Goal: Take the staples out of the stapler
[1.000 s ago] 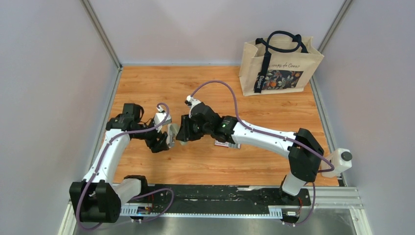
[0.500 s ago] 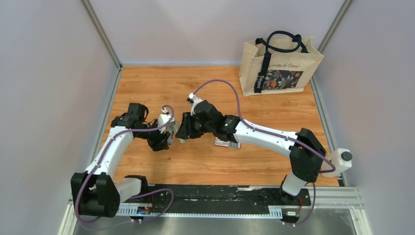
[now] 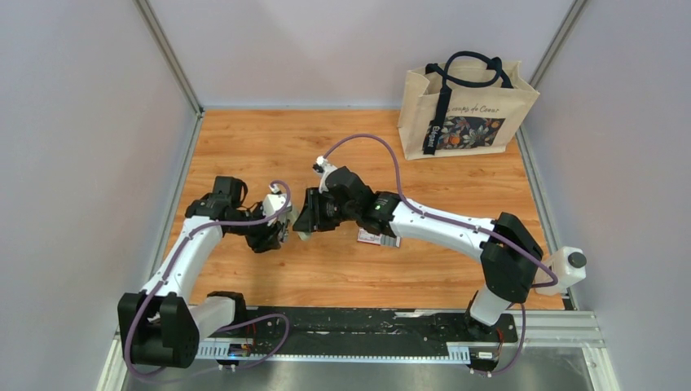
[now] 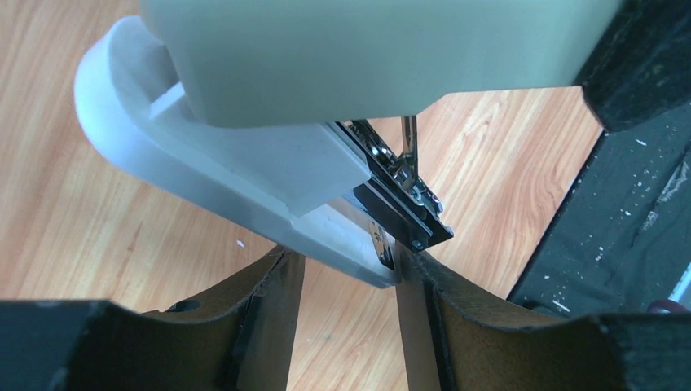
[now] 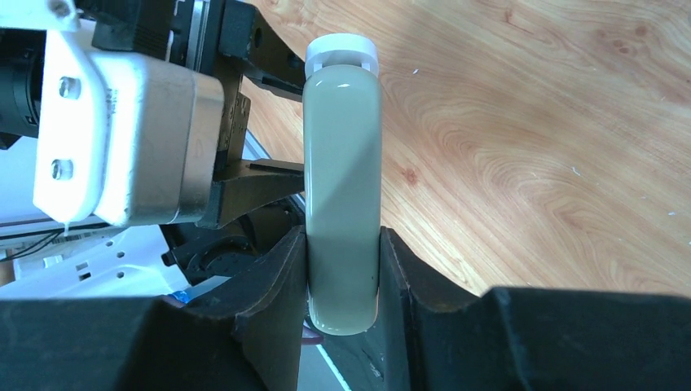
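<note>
The stapler [image 5: 342, 187] is small, with a pale grey-green top, a white base [image 4: 244, 187] and a silver and black metal magazine [image 4: 399, 204]. It hangs above the table at the centre of the top view [image 3: 301, 235]. My right gripper [image 5: 342, 277] is shut on its pale top, and also shows in the top view [image 3: 308, 221]. My left gripper [image 4: 346, 273] meets it from the left [image 3: 283, 232]. Its fingertips [image 4: 411, 281] are closing around the end of the white base. The stapler is hinged open, with the magazine showing between top and base.
A red-and-white flat box [image 3: 379, 238] lies on the wooden table [image 3: 342, 277] under the right forearm. A beige tote bag [image 3: 464, 106] stands at the back right. Grey walls close in the left, back and right sides.
The left arm has shifted slightly, its elbow moving forward and its gripper staying at the stapler. The right gripper with the stapler has held still.
</note>
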Controlling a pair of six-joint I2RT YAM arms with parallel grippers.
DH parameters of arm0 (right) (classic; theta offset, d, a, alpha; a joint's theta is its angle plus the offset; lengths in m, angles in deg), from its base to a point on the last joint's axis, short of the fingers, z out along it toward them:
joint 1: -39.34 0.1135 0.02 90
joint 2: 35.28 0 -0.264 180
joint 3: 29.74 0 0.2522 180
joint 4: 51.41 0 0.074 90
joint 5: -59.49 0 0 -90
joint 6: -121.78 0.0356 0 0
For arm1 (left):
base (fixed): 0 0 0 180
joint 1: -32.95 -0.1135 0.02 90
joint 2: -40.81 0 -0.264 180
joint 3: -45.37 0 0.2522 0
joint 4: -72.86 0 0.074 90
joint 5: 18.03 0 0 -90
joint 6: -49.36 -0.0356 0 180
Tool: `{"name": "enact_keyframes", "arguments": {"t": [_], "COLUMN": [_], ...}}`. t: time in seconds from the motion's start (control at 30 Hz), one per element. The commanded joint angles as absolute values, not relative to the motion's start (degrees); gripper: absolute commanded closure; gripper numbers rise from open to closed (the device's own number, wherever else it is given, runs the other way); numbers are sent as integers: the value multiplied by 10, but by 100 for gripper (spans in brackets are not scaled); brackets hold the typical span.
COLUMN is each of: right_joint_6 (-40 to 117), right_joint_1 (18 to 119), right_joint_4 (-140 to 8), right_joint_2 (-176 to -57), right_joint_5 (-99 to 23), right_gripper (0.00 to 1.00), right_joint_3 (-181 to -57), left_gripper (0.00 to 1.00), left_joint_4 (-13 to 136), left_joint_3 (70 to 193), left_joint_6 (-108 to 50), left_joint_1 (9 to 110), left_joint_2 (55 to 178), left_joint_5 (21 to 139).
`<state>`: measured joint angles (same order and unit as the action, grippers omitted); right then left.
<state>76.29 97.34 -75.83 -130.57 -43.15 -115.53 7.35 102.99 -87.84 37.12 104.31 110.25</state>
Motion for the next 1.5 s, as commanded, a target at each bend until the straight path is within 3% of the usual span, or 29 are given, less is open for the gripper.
{"name": "enact_keyframes", "arguments": {"t": [0.0, 0.17, 0.43, 0.67, 1.1, 1.47], "right_joint_6": [788, 805, 825, 779, 656, 571], "right_joint_1": [972, 971, 973, 974, 985, 1004], "right_joint_4": [-709, -696, -679, -748, -866, -896], "right_joint_2": [-1302, -1304, -1328, -1319, -1305, -1283], "right_joint_5": [-478, -490, -518, -488, -415, -365], "right_gripper": [91, 92, 92, 92, 93, 93], "right_joint_3": [-1165, -1153, -1145, -1136, -1109, -1090], "left_gripper": [49, 49, 62, 70, 83, 86], "left_joint_4": [127, 144, 145, 173, 284, 415], "left_joint_3": [1026, 1017, 1013, 1004, 930, 838], "left_joint_6": [-873, -865, -867, -869, -937, -972], "left_joint_1": [374, 374, 374, 374, 409, 461], "left_joint_2": [1018, 1014, 1019, 1015, 967, 907], "left_joint_5": [1102, 1101, 1106, 1075, 932, 829]}}
